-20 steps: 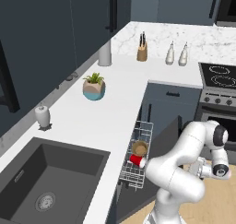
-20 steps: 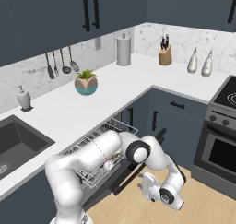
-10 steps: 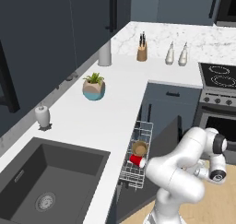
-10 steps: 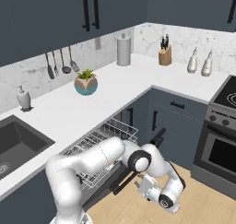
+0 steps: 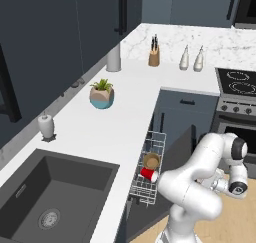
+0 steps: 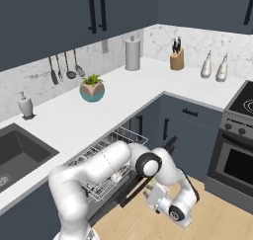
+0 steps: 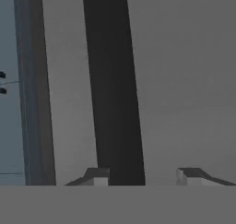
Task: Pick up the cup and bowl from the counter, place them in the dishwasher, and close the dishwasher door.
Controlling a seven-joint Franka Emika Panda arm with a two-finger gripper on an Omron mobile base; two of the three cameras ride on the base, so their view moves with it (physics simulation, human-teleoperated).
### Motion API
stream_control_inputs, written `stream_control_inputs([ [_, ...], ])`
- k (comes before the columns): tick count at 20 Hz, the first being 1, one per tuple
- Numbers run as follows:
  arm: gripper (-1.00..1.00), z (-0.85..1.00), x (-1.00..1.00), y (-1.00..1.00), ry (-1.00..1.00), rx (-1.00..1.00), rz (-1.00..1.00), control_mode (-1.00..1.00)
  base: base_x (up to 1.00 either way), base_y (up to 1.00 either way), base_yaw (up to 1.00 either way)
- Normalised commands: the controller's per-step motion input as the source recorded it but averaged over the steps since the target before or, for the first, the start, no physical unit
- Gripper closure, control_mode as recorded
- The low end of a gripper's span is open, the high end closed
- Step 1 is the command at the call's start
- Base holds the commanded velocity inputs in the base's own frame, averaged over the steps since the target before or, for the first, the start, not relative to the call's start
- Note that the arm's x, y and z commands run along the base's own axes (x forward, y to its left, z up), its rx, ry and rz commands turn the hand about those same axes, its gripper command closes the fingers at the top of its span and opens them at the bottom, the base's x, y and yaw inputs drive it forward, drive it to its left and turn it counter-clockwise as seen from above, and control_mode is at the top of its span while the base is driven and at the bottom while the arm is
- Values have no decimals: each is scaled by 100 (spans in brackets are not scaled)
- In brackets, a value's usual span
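The red cup (image 5: pixel 148 174) lies on its side in the pulled-out wire rack (image 5: pixel 142 191) of the dishwasher, just in front of the tan bowl (image 5: pixel 151 160). My arm hides both in the right base view, where the rack (image 6: pixel 106 188) shows under the counter (image 6: pixel 79 120). The dark dishwasher door (image 6: pixel 129 190) hangs part open, slanting down below the rack. My gripper (image 6: pixel 150 196) sits low at the door's outer side. In the hand view the gripper (image 7: pixel 143 176) is open and holds nothing, with a dark band and flat grey panels close ahead.
A teal and tan plant pot (image 5: pixel 102 94), knife block (image 5: pixel 154 56), two white bottles (image 5: pixel 191 59) and a paper towel roll (image 5: pixel 113 58) stand on the counter. The sink (image 5: pixel 47 197) is at the left, the oven (image 6: pixel 236 160) at the right, above wooden floor (image 6: pixel 217 224).
My hand has shifted slightly, staying low by the door. Cup, bowl and rack have not moved.
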Motion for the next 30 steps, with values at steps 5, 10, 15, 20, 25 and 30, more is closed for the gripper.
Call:
stream_control_inputs([
  [5,-100,47,3,100,29,-15,-15,-100,0,0,0],
  [10,-100,6,8,100,22,-10,-15,-100,0,0,0],
  [15,-100,0,18,100,10,-5,-12,-100,0,0,0],
  [20,-100,0,21,100,0,0,-3,-100,0,0,0],
  [25,-100,0,27,100,0,0,0,-100,0,0,0],
  [30,-100,0,34,100,0,-2,0,-100,0,0,0],
])
